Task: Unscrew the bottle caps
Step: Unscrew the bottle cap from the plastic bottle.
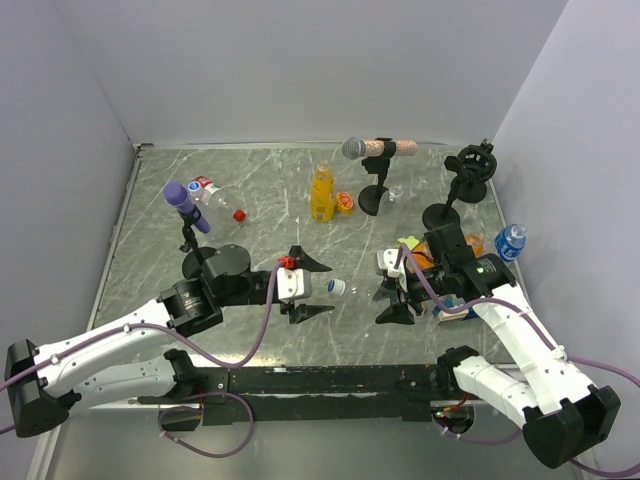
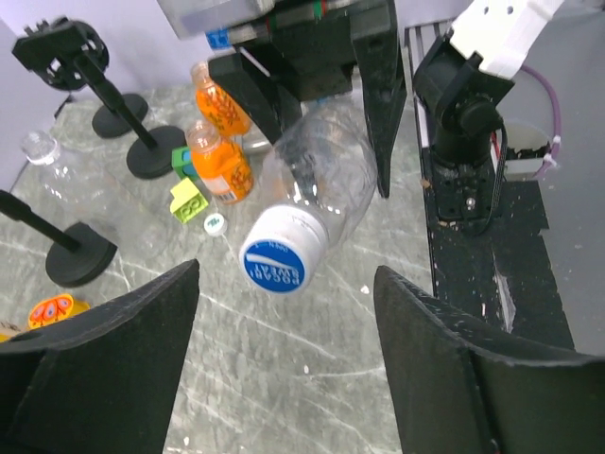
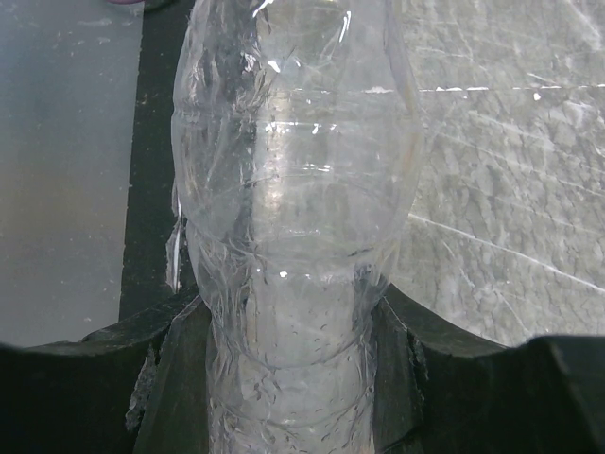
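Bottle (image 3: 293, 170), clear, lies level over the desk's (image 1: 260, 190) near middle, clamped by the right gripper (image 3: 295, 364), its blue-white cap (image 2: 282, 261) pointing at the wide-spread left gripper (image 1: 326, 288).

**Grey veined table, bottles and stands on it**

Your table (image 1: 280, 170) is grey, veined stone. At twelve o'clock a yellow-orange bottle (image 1: 321, 192) stands upright. At ten a clear bottle (image 1: 215, 198) lies on its side. Toward one sits a black stand base (image 1: 372, 201).
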